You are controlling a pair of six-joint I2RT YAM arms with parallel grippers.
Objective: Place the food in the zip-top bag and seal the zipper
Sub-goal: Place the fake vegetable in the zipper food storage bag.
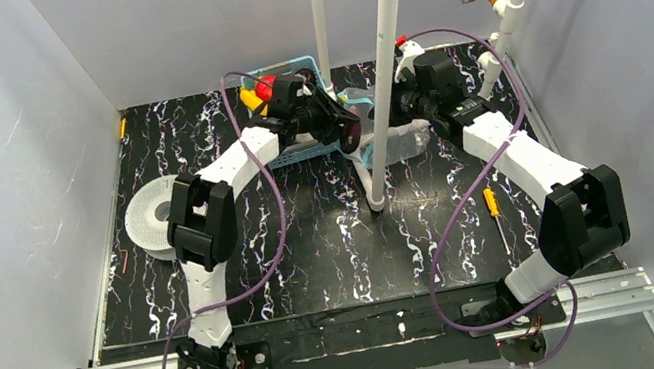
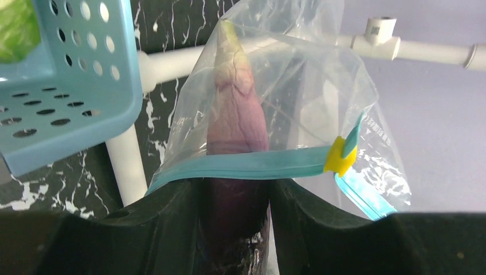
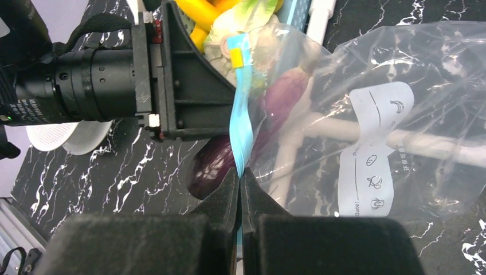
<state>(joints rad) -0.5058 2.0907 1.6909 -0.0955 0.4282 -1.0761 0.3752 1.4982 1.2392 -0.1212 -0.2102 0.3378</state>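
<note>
The clear zip-top bag hangs open in front of my left gripper. That gripper is shut on a purple eggplant, whose pale tip reaches past the teal zipper into the bag. A yellow slider sits on the strip. My right gripper is shut on the zipper and holds the bag's mouth up. The eggplant crosses the strip there. A yellow banana and a red apple lie in the basket.
The light-blue mesh basket stands just left of the bag, with a green-white cabbage in it. White pipes rise between the arms. A white spool lies at the left and a screwdriver at the right.
</note>
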